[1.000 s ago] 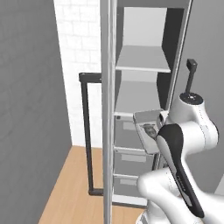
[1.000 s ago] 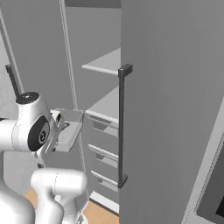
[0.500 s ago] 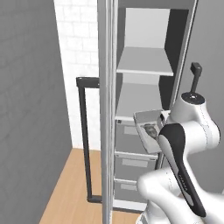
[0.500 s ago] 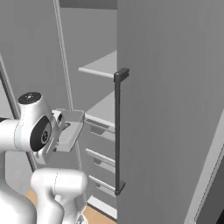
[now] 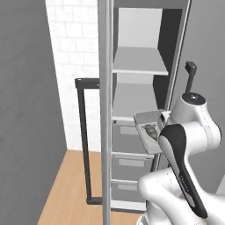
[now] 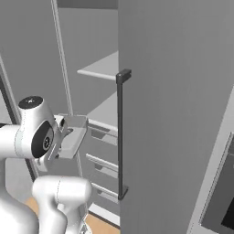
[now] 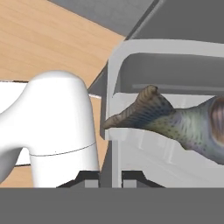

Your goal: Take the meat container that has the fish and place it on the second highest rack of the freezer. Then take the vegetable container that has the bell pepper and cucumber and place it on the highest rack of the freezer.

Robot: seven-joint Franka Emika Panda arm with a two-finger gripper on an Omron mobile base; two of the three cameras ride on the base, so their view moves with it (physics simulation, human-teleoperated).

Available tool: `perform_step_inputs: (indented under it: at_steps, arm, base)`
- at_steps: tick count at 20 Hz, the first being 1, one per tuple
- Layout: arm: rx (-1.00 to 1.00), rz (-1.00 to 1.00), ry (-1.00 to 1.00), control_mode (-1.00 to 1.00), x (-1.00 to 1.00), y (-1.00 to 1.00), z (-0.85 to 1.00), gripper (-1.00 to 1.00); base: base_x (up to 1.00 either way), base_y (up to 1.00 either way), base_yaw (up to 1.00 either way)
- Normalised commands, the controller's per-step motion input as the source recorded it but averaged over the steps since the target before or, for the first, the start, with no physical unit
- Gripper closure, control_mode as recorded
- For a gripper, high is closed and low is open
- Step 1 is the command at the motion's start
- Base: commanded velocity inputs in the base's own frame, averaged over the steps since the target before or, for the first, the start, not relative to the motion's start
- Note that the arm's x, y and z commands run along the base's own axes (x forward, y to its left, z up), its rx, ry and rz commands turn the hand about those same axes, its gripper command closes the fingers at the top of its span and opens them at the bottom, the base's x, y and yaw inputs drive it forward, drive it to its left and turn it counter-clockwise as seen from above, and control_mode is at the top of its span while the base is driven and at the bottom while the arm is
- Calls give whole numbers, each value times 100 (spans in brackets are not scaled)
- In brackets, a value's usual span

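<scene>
While the fingers (image 7: 110,177) pinch the near rim of one meat container (image 5: 148,127), one fish (image 7: 183,122) lies inside it. It hangs just before the open freezer (image 5: 140,52), beside the lower of two bare shelves (image 5: 139,61); three drawers (image 5: 132,165) sit below.

Freezer (image 5: 176,57) stands open. Highest rack (image 5: 139,61): flat, pale grey, bare. Second rack (image 5: 132,102) below it, likewise bare (its near right corner hidden behind the arm). Drawers (image 5: 132,165) stacked beneath. Wood floor (image 5: 66,189) runs up to the cabinet's foot.
</scene>
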Motion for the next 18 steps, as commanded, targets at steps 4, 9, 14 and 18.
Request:
perform_step_inputs:
  at_steps: [4, 9, 14, 18]
  arm:
    - [0, 0, 0, 100, 0, 0, 0, 100]
    - [0, 0, 0, 100, 0, 0, 0, 100]
    - [0, 0, 0, 100, 0, 0, 0, 100]
    - [0, 0, 0, 100, 0, 0, 0, 100]
  base:
    - [0, 21, -15]
    - [0, 76, 0]
    - [0, 48, -1]
    - [0, 19, -2]
